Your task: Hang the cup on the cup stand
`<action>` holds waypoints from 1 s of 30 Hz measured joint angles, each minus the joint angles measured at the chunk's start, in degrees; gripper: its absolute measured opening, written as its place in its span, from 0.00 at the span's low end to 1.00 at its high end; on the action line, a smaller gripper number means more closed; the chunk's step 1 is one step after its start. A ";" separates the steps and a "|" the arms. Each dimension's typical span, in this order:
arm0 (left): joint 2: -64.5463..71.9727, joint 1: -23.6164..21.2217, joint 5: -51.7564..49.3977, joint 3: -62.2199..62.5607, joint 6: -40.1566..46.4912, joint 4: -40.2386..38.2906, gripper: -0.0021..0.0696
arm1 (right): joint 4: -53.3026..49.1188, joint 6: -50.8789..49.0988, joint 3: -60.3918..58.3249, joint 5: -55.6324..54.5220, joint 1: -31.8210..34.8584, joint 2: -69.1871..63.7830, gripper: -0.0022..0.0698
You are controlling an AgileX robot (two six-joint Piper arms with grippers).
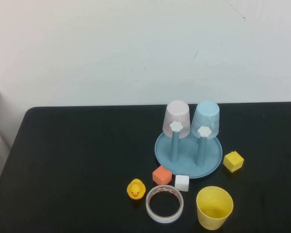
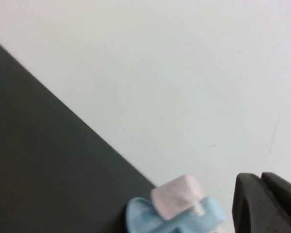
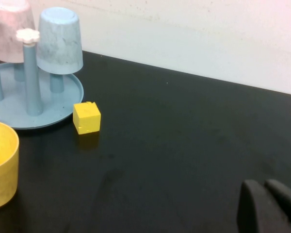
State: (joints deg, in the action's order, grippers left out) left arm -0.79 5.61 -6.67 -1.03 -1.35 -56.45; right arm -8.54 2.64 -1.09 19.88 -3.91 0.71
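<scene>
The yellow cup (image 1: 214, 207) stands upright, mouth up, near the table's front edge, right of centre; it also shows in the right wrist view (image 3: 1, 165). The cup stand (image 1: 188, 154) is a round blue dish with upright posts and white flower caps, just behind the cup; it also shows in the right wrist view (image 3: 29, 104) and the left wrist view (image 2: 169, 221). Its two front posts are bare. Neither arm shows in the high view. My left gripper (image 2: 262, 187) is shut and empty, far from the stand. My right gripper (image 3: 266, 187) is shut and empty, right of the cup.
A pale pink cup (image 1: 177, 119) and a light blue cup (image 1: 205, 120) hang upside down on the stand's rear posts. A yellow cube (image 1: 233, 161), orange cube (image 1: 162, 174), white cube (image 1: 182, 182), rubber duck (image 1: 136, 189) and white tape ring (image 1: 164, 203) lie around the stand.
</scene>
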 joint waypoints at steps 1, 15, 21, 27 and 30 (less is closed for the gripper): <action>0.00 0.00 0.03 0.00 1.96 -0.14 0.03 | 0.00 0.00 0.00 0.00 0.00 0.00 0.03; 11.25 0.00 -3.89 15.73 36.44 3.88 0.03 | 0.00 0.00 0.00 0.00 0.00 0.00 0.03; 23.79 0.00 -8.29 23.22 44.62 5.08 0.03 | 0.00 0.00 0.00 0.00 0.00 0.00 0.03; 32.21 0.00 -10.68 24.60 48.12 2.09 0.03 | 0.00 0.00 0.00 0.00 0.00 0.00 0.03; 35.03 0.00 -10.78 24.85 56.84 -4.42 0.03 | 0.00 0.00 0.00 0.00 0.00 0.00 0.03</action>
State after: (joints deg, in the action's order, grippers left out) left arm 34.24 5.61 -17.45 23.82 55.50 -60.87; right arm -8.54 2.64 -1.09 19.88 -3.91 0.71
